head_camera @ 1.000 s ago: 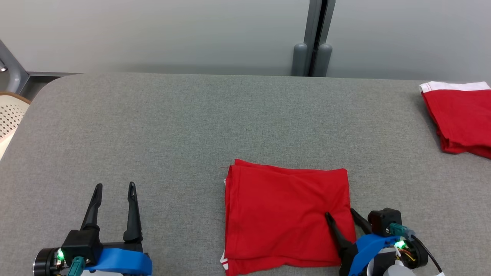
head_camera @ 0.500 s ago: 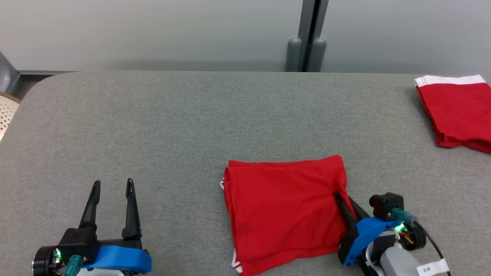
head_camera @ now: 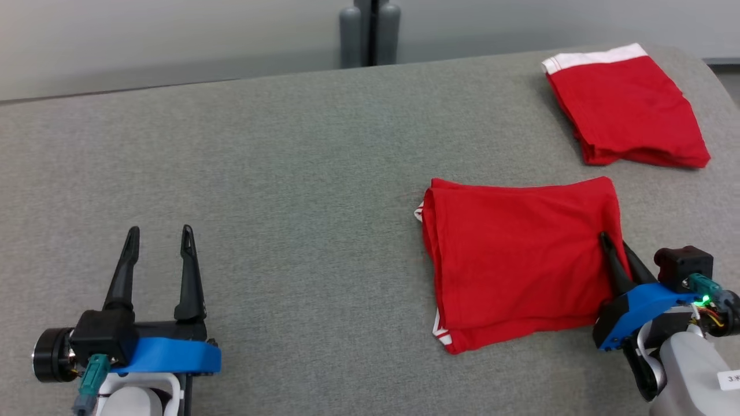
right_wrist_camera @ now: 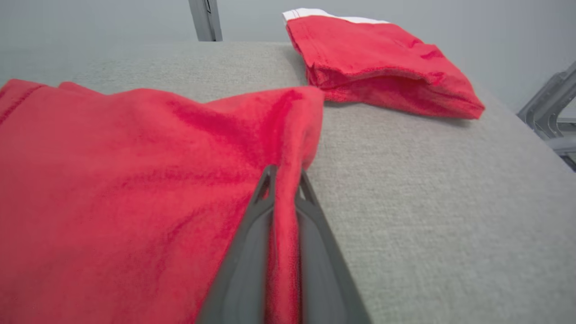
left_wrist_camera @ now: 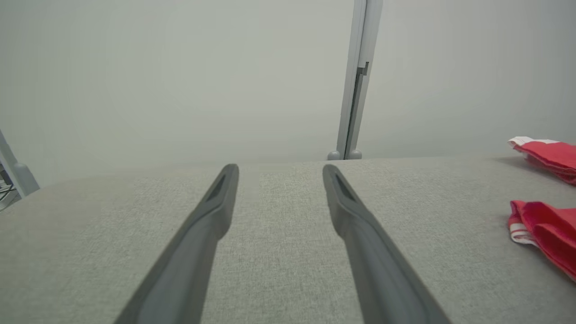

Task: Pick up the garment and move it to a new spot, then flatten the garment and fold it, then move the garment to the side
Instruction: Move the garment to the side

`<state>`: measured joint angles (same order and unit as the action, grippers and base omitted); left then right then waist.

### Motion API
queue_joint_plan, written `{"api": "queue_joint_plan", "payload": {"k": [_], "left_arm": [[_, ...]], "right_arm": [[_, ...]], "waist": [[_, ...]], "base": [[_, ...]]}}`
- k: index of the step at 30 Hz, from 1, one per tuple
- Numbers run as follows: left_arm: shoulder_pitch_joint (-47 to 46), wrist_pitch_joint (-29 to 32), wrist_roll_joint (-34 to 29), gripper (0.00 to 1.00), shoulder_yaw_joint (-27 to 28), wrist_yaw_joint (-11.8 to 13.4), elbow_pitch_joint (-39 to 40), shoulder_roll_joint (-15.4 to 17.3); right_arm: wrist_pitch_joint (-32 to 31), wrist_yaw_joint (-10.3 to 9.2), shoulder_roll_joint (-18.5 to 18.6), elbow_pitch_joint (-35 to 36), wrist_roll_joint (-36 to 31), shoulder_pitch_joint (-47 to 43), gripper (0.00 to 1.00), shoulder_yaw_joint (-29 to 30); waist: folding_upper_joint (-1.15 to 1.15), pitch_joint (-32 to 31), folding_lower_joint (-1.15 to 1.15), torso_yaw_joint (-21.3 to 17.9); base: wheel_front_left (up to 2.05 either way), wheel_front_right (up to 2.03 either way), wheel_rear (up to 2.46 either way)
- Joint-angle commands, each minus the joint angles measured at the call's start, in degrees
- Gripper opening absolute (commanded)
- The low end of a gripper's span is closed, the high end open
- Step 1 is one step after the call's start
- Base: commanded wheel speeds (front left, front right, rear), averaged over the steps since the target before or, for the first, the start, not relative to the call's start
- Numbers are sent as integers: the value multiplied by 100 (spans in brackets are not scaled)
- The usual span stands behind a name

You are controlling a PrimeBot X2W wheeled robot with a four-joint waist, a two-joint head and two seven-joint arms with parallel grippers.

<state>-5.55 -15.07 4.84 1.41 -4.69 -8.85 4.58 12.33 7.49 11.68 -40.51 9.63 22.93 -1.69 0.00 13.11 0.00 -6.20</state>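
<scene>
Table of grey felt (head_camera: 289, 173) carries a folded red cloth garment (head_camera: 514, 260) right of centre, its long axis running left to right and its white-trimmed corners facing left. A second folded red garment with a white band (head_camera: 624, 104) lies apart beyond it. The right gripper (head_camera: 614, 240) pinches the nearer garment's right edge; the left gripper (head_camera: 160, 230) hovers with its fingers spread, holding nothing.

— Noticing long dark fingers (head_camera: 188, 271) tapering to slim tips on the left pincer (head_camera: 159, 231), joining a black block (head_camera: 107, 335) and a blue bracket (head_camera: 173, 355).
— Also catching a teal plug (head_camera: 92, 374) beside a round black cap (head_camera: 49, 363) there. Seeing matching blue on the right pincer (head_camera: 615, 242)?
— Seeing it, along with a glowing green light (head_camera: 704, 300), thin coloured wires (head_camera: 712, 316), and a white label (head_camera: 729, 379) sticking to the pale grey forearm (head_camera: 688, 364).
</scene>
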Motion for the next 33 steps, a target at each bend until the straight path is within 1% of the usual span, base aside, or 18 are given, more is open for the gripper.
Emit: {"api": "queue_joint_plan", "payload": {"k": [1, 4, 8, 10, 14, 19, 25, 29, 33], "left_arm": [[-114, -13, -49, 100, 15, -24, 41, 53], [-229, -12, -85, 100, 36, -34, 114, 136], [-357, -13, -104, 100, 74, -46, 162, 231], [-411, -13, -111, 100, 72, -61, 146, 255], [-464, -13, -115, 100, 58, -77, 154, 272], [-556, -12, -110, 100, 28, -87, 204, 271], [-782, -13, -118, 100, -54, -127, 279, 293], [-972, -13, -121, 100, -84, -149, 349, 330], [-1140, -12, -112, 100, -97, -166, 437, 376]], "right_arm": [[1, 0, 46, 68, -1, -53, 0, 49], [-12, 0, 37, 233, -6, -150, 0, 176], [8, 0, -42, 423, -20, -211, 0, 237], [39, 0, -66, 523, -50, -229, 0, 256], [103, 1, -53, 799, -121, -91, 0, 90], [55, 1, 80, 1155, -183, 445, 0, -249], [-355, 1, 463, 1377, -252, 1543, 0, -641], [-662, 1, 789, 1255, -197, 2263, 0, -769], [-919, 0, 1201, 1000, -147, 2857, 0, -761]], "waist": [[0, 284, 0, -301], [0, 460, 0, -501], [0, 603, 0, -666], [0, 617, 0, -686], [0, 617, 0, -664], [0, 712, 0, -539], [0, 1035, 0, -310], [0, 1305, 0, -176], [0, 1598, 0, -74]], "base": [[0, 0, 0], [0, 0, 0], [0, 0, 0], [0, 0, 0], [0, 0, 0], [0, 0, 0], [0, 0, 0], [0, 0, 0], [0, 0, 0]]}}
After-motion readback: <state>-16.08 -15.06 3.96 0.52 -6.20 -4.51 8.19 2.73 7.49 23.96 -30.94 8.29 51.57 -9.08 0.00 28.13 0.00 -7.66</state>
